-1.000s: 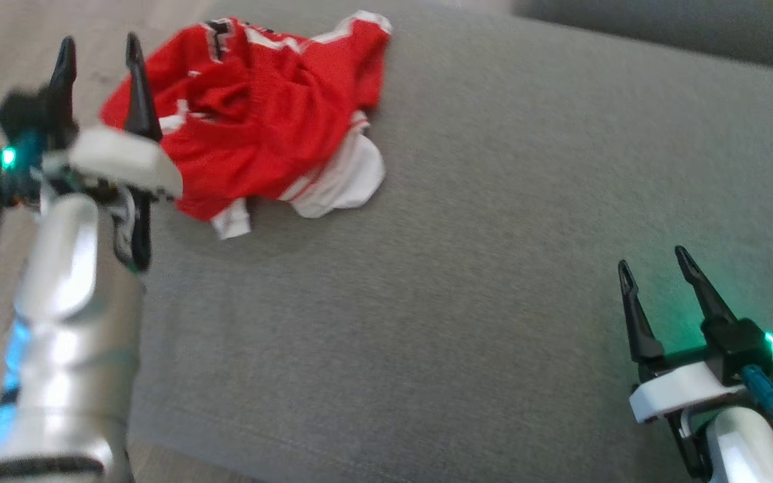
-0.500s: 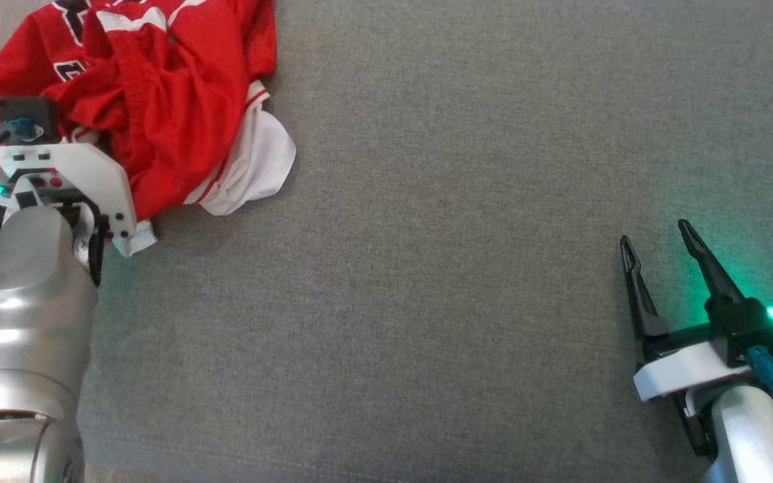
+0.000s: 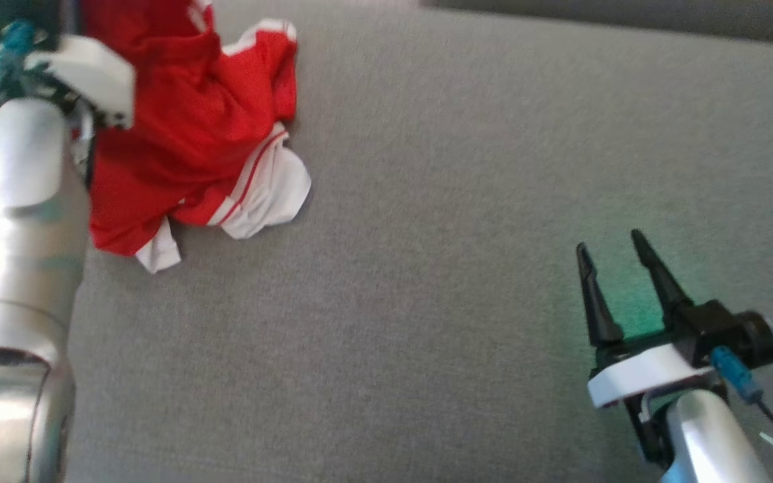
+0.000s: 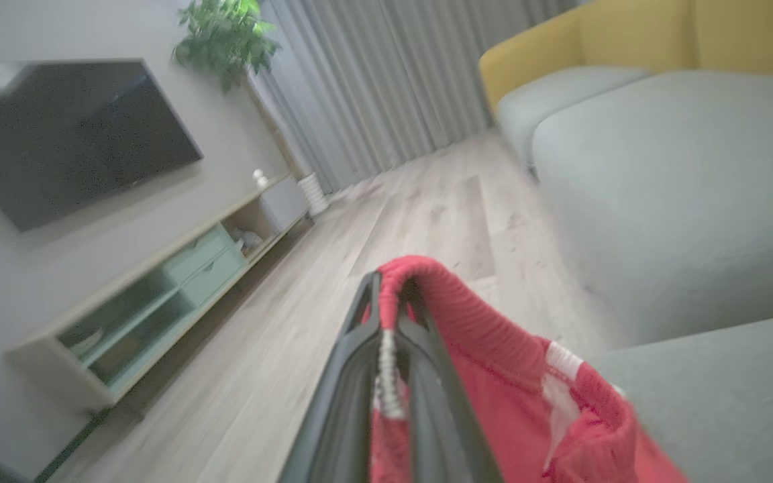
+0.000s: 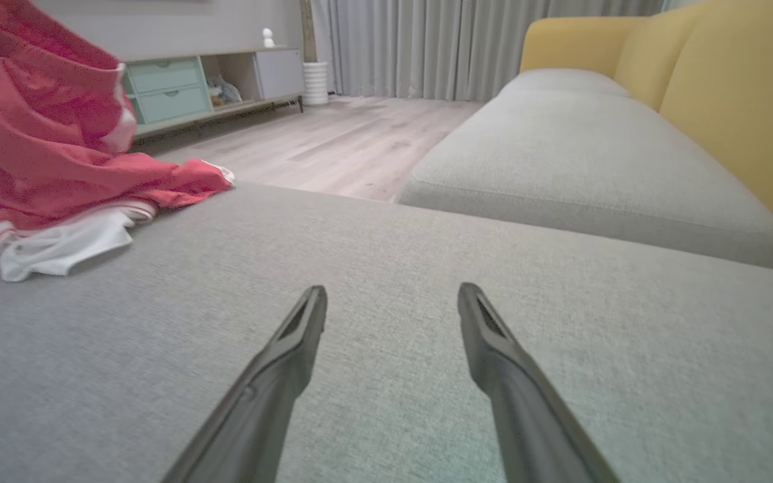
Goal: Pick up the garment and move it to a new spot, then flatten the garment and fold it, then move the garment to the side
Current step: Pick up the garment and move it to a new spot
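Grey woven sofa cushion (image 3: 427,268) carries the crumpled red-and-white jersey garment (image 3: 192,127) at upper left. The left pincer (image 4: 386,295) pinches just its ribbed edge, which may slip free; the right pincer (image 3: 611,243) gapes wide, empty.

Grey cushion (image 3: 460,201); yellow sofa back (image 5: 729,100); wall TV (image 4: 71,134); plant (image 4: 225,33); curtains (image 5: 427,47); wooden floor (image 5: 333,141).
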### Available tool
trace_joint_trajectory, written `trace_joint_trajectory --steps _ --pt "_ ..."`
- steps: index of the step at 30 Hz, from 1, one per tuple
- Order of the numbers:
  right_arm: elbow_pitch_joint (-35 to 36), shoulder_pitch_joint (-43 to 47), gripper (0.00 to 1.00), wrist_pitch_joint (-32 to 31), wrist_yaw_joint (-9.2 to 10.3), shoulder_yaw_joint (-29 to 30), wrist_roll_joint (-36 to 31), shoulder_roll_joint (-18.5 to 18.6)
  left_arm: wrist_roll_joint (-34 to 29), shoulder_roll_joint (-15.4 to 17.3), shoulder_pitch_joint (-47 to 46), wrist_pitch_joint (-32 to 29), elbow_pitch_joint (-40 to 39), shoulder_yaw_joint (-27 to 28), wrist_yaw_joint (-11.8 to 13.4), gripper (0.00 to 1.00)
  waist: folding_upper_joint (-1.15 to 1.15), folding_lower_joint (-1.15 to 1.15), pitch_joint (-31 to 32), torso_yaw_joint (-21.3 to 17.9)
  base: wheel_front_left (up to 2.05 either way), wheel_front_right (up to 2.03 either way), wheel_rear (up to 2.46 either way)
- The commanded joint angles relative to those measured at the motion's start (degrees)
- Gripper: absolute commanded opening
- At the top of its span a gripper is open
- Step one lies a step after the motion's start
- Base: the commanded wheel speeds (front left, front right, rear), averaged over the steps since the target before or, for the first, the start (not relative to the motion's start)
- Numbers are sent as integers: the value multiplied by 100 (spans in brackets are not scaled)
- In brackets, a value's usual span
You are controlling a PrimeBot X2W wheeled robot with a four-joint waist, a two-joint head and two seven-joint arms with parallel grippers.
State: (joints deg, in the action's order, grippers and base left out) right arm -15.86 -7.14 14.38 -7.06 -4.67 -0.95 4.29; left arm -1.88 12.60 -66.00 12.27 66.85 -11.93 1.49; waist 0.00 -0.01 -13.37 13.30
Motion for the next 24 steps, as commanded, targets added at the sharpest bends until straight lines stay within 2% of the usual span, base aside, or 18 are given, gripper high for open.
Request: trace_joint_trajectory --steps 1,5,11,15,16,20,24 --pt "128 83 100 62 -43 -187 71 -52 -88 174 -316 82 -237 -20 -45 0 0 1 571 -262 0 0 0" --pt "111 293 100 62 -43 -316 244 -121 -92 -51 -501 72 -334 -243 -490 0 0 1 1161 -728 0 0 0" --pt "178 552 100 62 -43 -485 606 -139 90 -348 -792 41 -558 -410 -795 0 0 1 1585 -1727 0 0 0" --pt "166 639 100 62 -43 -654 729 -140 350 -578 -859 59 -716 -510 -875 0 0 1 1737 -2435 0 0 0" --pt "166 639 100 62 -43 -654 729 -140 350 -578 -859 59 -716 -510 -875 0 0 1 1737 -2435 0 0 0" --pt "176 639 100 62 -43 -766 807 -140 686 -803 -855 137 -931 -668 -893 0 0 1 1797 -3041 0 0 0" --pt "197 605 100 62 -43 -804 840 -140 1117 -929 -753 198 -1088 -1038 -895 0 0 1 1721 -3433 0 0 0"
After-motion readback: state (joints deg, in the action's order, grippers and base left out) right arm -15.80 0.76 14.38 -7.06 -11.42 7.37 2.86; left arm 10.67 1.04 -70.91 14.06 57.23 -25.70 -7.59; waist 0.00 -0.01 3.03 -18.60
